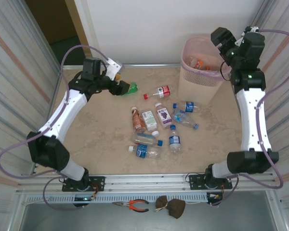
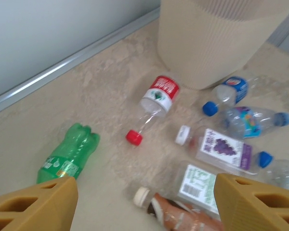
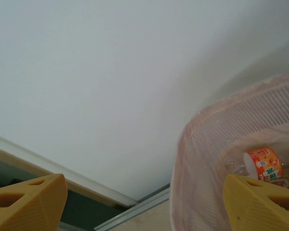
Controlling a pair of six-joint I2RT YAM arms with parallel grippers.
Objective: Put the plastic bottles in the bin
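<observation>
Both pairs of jaws stand spread, nothing between them. Left gripper (image 2: 144,204) hangs well above a green bottle (image 2: 67,156) at 10 o'clock from the middle of the table (image 1: 96,139); its green label is unreadable. Right gripper (image 3: 144,202) hangs above the rim of the pink bin (image 1: 202,72) at 1 o'clock, with an orange-labelled bottle (image 3: 262,163) lying inside. Other plastic bottles (image 1: 149,120) lie around the centre: a red-labelled, red-capped one (image 2: 154,103), a grape-pictured, white-capped one (image 2: 219,149), and a brown one (image 2: 178,214). Their writing is too blurred to read.
</observation>
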